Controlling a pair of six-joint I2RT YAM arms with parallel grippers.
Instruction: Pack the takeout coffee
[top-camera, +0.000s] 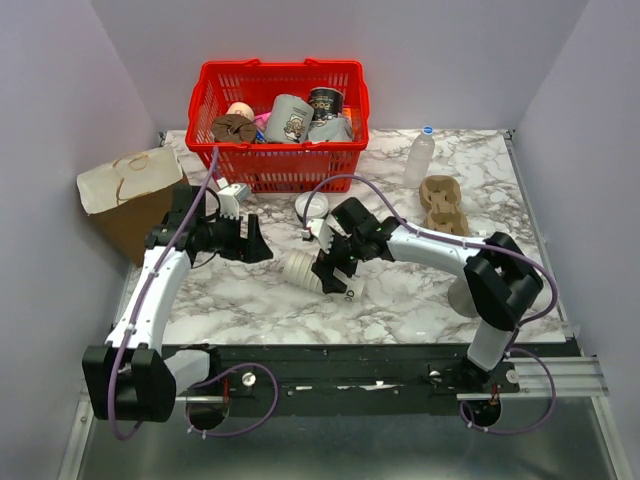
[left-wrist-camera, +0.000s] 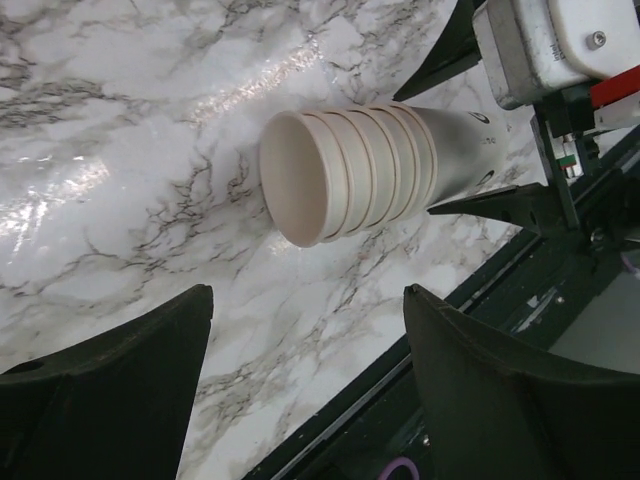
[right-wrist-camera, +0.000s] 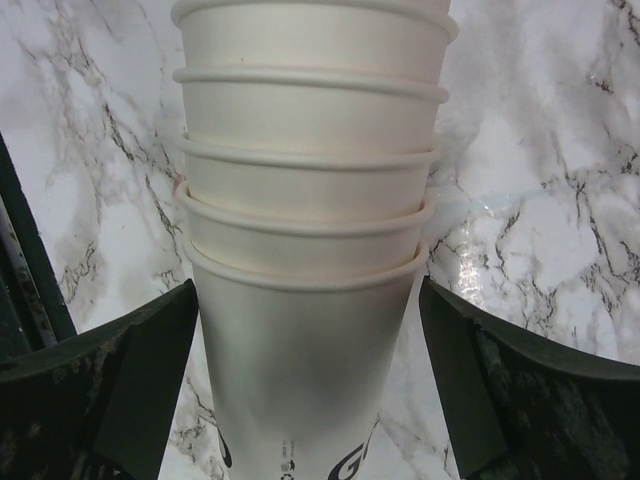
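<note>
Around cup stack (right-wrist-camera: 310, 130), right gripper (right-wrist-camera: 308, 300) spread

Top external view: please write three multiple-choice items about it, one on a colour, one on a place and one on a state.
1. What colour is the plastic mesh shopping basket?
A. blue
B. red
C. green

2. Where is the stack of nested cream-white paper cups?
A. inside that basket
B. on a shelf
C. on the white marble table

3. How does that stack rest?
A. on its side
B. upright
C. upside down

Answers:
1 B, its walls and rim are bright red.
2 C, marble shows all around the stack, nearer than the basket.
3 A, its open mouth faces sideways, not up.
</note>
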